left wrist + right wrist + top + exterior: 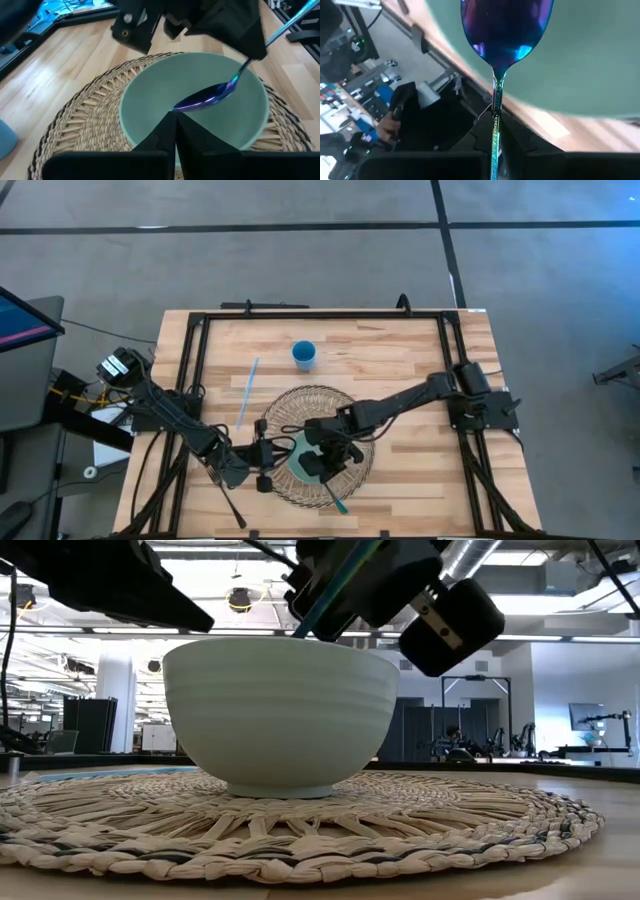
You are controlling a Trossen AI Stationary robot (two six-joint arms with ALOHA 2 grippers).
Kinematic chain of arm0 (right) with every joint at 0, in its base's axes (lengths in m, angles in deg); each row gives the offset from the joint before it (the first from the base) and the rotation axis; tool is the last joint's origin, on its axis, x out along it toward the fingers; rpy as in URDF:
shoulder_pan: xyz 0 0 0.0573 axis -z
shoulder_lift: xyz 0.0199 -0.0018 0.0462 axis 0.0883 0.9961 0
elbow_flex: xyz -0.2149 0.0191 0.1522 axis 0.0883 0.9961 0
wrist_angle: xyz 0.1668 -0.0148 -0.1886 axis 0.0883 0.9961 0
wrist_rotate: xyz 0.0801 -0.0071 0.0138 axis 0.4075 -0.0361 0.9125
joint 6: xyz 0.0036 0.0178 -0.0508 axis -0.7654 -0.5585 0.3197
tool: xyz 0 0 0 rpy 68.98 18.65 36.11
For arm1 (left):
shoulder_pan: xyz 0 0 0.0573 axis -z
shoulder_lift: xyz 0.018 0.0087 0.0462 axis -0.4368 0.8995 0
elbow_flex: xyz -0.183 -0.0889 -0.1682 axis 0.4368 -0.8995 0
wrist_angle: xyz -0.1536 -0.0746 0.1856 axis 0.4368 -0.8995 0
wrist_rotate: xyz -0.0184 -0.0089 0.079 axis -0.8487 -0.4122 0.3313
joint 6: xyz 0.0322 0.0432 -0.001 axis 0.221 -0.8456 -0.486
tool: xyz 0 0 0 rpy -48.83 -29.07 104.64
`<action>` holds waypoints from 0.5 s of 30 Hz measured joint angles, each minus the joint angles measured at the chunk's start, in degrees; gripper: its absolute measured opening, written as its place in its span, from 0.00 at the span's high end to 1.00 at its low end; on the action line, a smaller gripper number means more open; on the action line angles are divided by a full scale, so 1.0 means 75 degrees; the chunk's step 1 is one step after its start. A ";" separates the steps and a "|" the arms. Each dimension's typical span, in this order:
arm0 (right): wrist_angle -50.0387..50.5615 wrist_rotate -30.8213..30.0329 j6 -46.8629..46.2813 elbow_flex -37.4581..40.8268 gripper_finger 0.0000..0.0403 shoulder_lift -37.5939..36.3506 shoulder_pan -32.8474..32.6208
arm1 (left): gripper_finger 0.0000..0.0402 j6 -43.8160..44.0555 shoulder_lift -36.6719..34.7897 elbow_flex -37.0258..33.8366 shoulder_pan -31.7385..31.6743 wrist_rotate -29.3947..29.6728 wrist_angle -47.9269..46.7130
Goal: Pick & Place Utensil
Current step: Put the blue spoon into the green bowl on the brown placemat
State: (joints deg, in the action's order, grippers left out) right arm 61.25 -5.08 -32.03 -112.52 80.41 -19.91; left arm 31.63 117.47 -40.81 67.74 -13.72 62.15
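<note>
Woven mat [300, 825] on the bench carries the pale green bowl [280, 710], over which the right tool [330, 463] is clamped on the iridescent spoon [207, 95]; left tool [175, 131] closed beside the bowl.

Right pincer [330, 462] hides most of the bowl [300, 458].

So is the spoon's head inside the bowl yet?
Inside: the iridescent metal spoon dips below the pale green bowl's rim, held by the right pincer.

blue cup [304, 355] and pale straw [246, 392] lie apart on table [400, 370].
</note>
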 joint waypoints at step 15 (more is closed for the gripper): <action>0.0385 -0.0085 0.0183 -0.0003 0.96 -0.0005 0.0264 | 0.99 0.0229 0.0221 0.0000 -0.0097 -0.0169 0.0000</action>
State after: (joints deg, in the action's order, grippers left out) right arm 64.13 -5.72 -30.65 -112.54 80.37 -17.93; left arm 33.35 119.13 -40.81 67.01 -14.99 62.15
